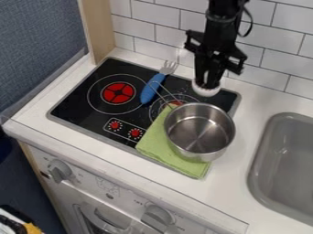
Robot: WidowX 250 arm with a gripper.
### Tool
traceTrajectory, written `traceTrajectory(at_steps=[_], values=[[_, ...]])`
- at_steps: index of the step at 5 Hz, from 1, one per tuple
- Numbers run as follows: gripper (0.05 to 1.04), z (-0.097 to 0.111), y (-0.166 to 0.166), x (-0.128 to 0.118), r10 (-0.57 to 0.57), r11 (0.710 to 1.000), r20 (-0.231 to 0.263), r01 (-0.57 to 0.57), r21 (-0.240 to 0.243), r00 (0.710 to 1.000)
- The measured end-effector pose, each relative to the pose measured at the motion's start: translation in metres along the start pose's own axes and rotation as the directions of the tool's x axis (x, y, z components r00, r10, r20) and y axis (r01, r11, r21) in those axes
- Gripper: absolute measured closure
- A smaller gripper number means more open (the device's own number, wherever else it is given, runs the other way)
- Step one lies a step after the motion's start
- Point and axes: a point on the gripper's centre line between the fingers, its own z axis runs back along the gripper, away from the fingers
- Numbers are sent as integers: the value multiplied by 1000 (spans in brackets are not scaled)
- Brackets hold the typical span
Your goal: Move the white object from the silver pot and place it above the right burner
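Note:
My gripper (207, 83) hangs at the upper right of the stove, behind the silver pot, with its fingers shut on a white object (206, 89). That object is held near the stove's back right corner, close to the right burner (174, 108). The silver pot (199, 129) stands upright on a green cloth at the stove's front right, and its inside looks bare metal. Part of the right burner is hidden by the pot and the cloth.
A blue-handled fork (152, 88) lies across the middle of the stove (79, 101). The green cloth (158, 145) reaches out under the pot. On the right is a grey sink (265, 151), and a tiled wall (156, 18) runs behind the counter.

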Motion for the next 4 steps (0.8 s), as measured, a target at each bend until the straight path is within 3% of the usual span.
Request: traceTrajectory(at_steps=[1,2,4], values=[[851,-13,2,1,-4,1000,-26,4,13,1000],[810,-13,3,2,-5,1000,-23,5,22,1000],[232,-10,-1,-1,-2,1000,-21,2,-8,1000]])
